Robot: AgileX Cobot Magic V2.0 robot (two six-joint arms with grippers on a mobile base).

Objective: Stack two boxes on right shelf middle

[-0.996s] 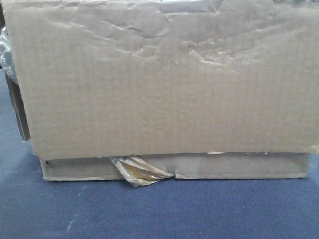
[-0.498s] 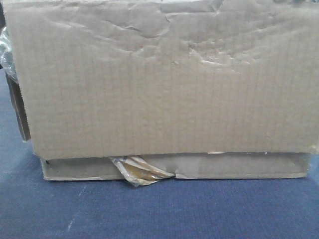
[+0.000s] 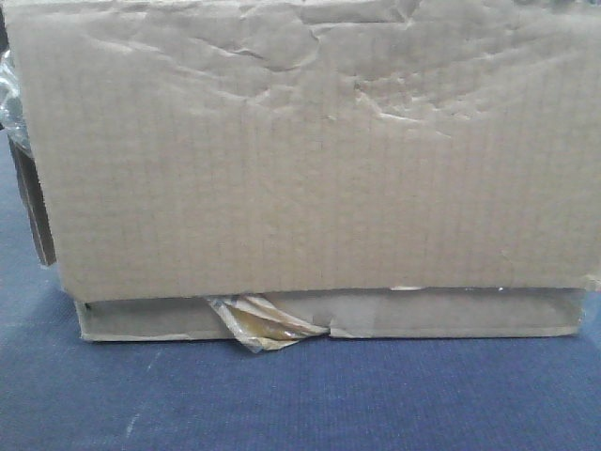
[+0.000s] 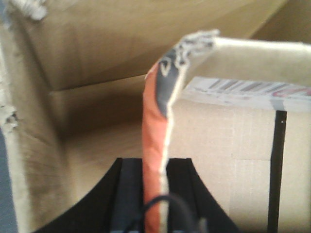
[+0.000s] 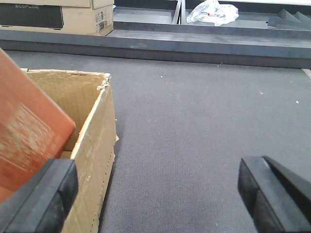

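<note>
Nothing has shifted in the front view: the left gripper (image 4: 154,174) pinches a torn orange-faced flap (image 4: 155,121), the right gripper (image 5: 155,187) gapes wide and empty, and the box (image 3: 310,160) sits on carpet (image 3: 300,395), so lifting by 1 flap risks tearing it.

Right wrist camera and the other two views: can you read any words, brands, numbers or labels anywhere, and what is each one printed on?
"ECOFLOW": on the black panel of the far cardboard box, right wrist view.
Small label on that box's side: too small to read.
Pale print on the orange panel: blurred.
Barcode label, left wrist view: blurred, unreadable.
Brown box, front view: no text.
</note>
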